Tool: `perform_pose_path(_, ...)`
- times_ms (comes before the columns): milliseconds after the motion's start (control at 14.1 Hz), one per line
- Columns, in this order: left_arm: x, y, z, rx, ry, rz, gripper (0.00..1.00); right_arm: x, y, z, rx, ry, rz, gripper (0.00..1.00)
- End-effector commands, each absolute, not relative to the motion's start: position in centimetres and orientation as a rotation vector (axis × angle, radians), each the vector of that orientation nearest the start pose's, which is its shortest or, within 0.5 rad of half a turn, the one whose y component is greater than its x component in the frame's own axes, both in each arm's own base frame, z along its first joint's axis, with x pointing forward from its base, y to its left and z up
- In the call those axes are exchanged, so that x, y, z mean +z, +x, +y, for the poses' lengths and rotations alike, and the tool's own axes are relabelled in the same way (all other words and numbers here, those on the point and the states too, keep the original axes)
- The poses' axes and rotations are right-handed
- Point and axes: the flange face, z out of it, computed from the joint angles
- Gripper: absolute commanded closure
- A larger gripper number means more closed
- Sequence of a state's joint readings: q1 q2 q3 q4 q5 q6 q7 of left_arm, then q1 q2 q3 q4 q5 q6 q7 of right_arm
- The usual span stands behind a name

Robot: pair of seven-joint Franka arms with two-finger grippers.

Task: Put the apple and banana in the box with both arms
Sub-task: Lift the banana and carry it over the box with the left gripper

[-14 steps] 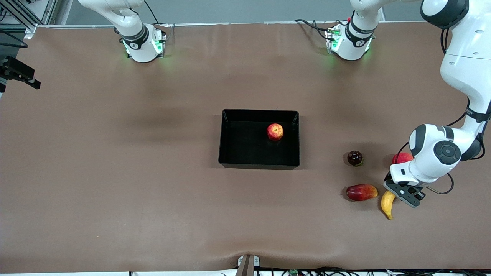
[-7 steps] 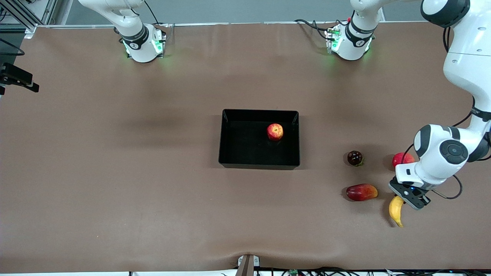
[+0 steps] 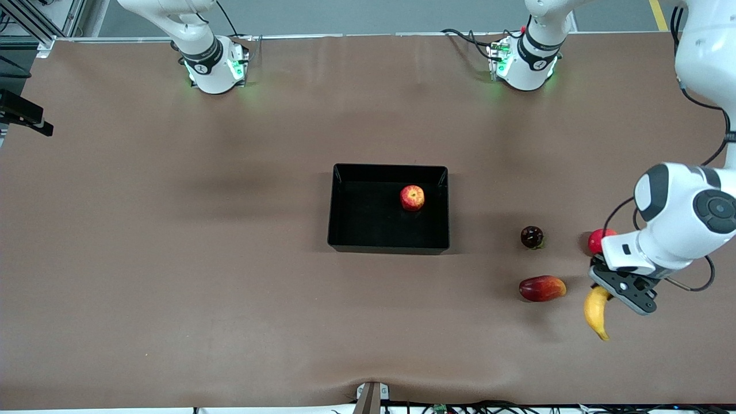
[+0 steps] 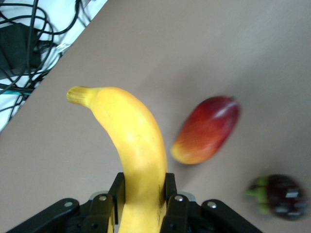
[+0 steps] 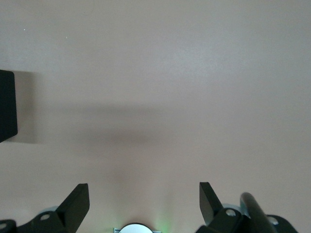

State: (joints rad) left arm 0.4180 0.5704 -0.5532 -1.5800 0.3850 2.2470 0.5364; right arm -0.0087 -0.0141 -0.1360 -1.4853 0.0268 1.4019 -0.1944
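The apple lies inside the black box at the table's middle. My left gripper is shut on the yellow banana near one end and holds it above the table at the left arm's end. In the left wrist view the banana sticks out from between the fingers of the left gripper. My right gripper is open and empty over bare table. A corner of the box shows at the edge of the right wrist view.
An elongated red-and-yellow fruit lies beside the held banana, also in the left wrist view. A dark purple fruit and a plain red round fruit lie farther from the front camera. Cables hang past the table's near edge.
My left gripper has lifted the banana off the table and carried it a little toward the left arm's end. The right arm's dark hand has drifted slightly toward the table's edge.
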Motion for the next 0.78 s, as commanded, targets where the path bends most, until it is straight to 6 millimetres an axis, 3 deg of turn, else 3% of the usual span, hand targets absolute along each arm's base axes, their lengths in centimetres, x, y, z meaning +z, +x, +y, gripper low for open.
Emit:
perform_pose_path(0, 39.0, 68.1, -7.4, -0.181, -2.924, 1.032, 1.00, 65.7, 52.2, -7.5, 0.093, -3.084, -0.098, 0.00)
perform_pose_path(142, 39.9, 66.8, -11.9, -0.143, -3.031, 0.826, 1.00, 65.6, 52.3, -7.5, 0.105, -3.083, -0.098, 0.00)
perform_pose_path(496, 40.2, 62.8, -25.7, -0.134, -3.151, 0.395, 1.00, 65.3, 52.4, -7.6, 0.121, -3.081, -0.094, 0.00)
perform_pose_path(709, 39.7, 60.2, -32.0, -0.115, -3.181, 0.287, 1.00, 65.4, 52.3, -7.7, 0.117, -3.081, -0.091, 0.00)
